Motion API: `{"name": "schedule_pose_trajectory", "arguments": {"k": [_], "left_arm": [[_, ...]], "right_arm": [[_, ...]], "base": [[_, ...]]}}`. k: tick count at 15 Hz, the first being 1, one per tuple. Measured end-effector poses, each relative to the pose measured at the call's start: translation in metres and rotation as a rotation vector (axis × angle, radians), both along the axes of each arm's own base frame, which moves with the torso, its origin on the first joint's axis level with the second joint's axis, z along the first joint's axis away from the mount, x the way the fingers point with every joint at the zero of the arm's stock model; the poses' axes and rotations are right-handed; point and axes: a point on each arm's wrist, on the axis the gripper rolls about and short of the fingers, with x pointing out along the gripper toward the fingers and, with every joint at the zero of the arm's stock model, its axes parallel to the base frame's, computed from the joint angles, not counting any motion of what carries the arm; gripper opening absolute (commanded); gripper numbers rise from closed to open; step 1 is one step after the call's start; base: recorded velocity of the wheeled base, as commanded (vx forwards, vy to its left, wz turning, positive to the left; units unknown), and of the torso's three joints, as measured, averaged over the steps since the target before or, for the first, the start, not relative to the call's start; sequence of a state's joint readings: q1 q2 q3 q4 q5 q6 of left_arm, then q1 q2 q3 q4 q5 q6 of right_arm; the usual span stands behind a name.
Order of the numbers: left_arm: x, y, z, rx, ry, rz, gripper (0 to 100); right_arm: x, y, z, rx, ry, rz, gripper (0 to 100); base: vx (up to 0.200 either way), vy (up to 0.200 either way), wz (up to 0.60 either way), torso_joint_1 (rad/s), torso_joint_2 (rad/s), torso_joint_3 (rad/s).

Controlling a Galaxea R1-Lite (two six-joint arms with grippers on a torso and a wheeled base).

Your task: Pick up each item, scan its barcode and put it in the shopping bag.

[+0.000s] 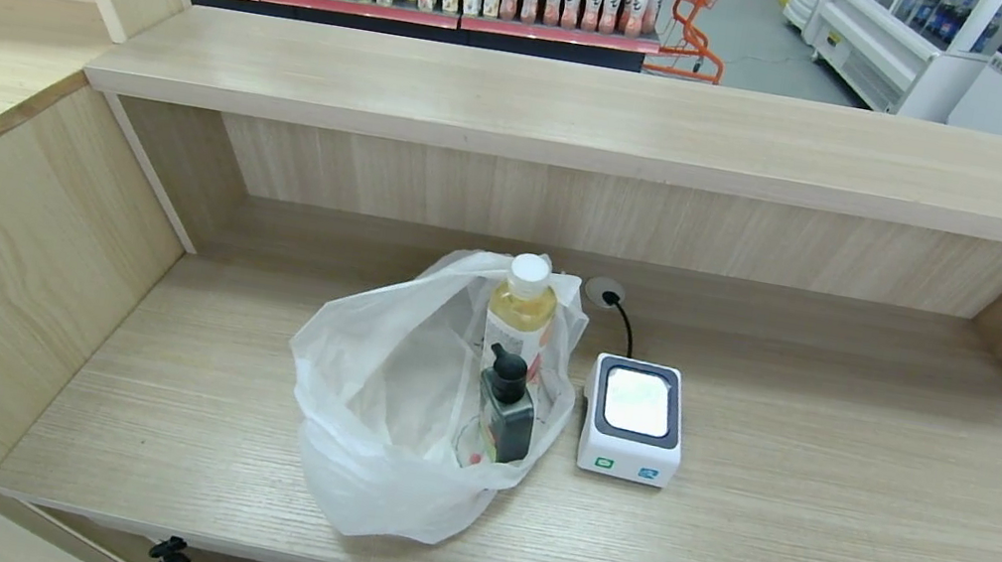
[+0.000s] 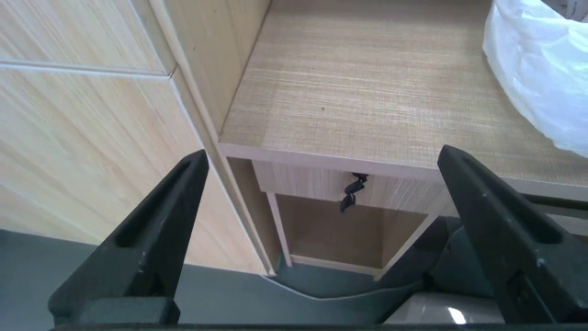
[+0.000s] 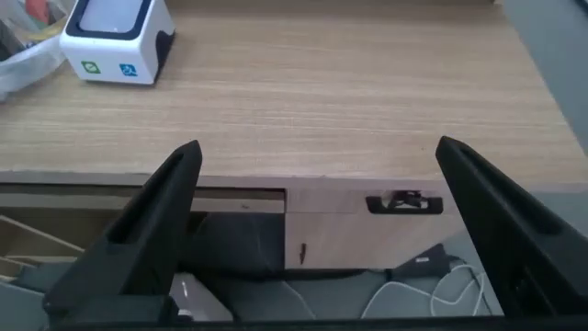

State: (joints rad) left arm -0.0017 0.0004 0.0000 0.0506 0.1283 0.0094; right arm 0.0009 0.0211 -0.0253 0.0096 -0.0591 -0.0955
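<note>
A white plastic shopping bag stands open on the wooden counter. Inside it a tea bottle with a white cap stands upright, and a dark bottle with a black pump top stands in front of it. Just right of the bag sits the white barcode scanner, also seen in the right wrist view. My left gripper hangs open higher than the counter's front edge, left of the bag. My right gripper hangs open higher than the front edge too, right of the scanner. Both hold nothing.
A raised wooden ledge runs behind the counter, with side panels at both ends. The scanner's black cable leads to a hole in the counter. A drawer lock with keys sits under the counter front; another latch is on the right.
</note>
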Motion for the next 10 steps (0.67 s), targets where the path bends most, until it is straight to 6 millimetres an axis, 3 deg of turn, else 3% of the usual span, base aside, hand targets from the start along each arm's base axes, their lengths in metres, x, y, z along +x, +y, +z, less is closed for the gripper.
{"name": "schedule_pose_trajectory", "arguments": {"k": [7, 8, 10], "left_arm": [[0.0, 0.0, 0.0, 0.0, 0.0, 0.001, 100], [0.0, 0.0, 0.0, 0.0, 0.0, 0.0, 100], [0.0, 0.0, 0.0, 0.0, 0.0, 0.0, 100]], "right_arm": [[-0.0018, 0.0, -0.0015, 0.009, -0.024, -0.001, 100], [-0.0018, 0.0, -0.0015, 0.018, -0.025, -0.001, 0], [-0.0018, 0.0, -0.0015, 0.031, -0.026, 0.0, 0]], "base": [[0.0, 0.0, 0.0, 0.0, 0.0, 0.0], [0.0, 0.0, 0.0, 0.0, 0.0, 0.0], [0.0, 0.0, 0.0, 0.0, 0.0, 0.0]]}}
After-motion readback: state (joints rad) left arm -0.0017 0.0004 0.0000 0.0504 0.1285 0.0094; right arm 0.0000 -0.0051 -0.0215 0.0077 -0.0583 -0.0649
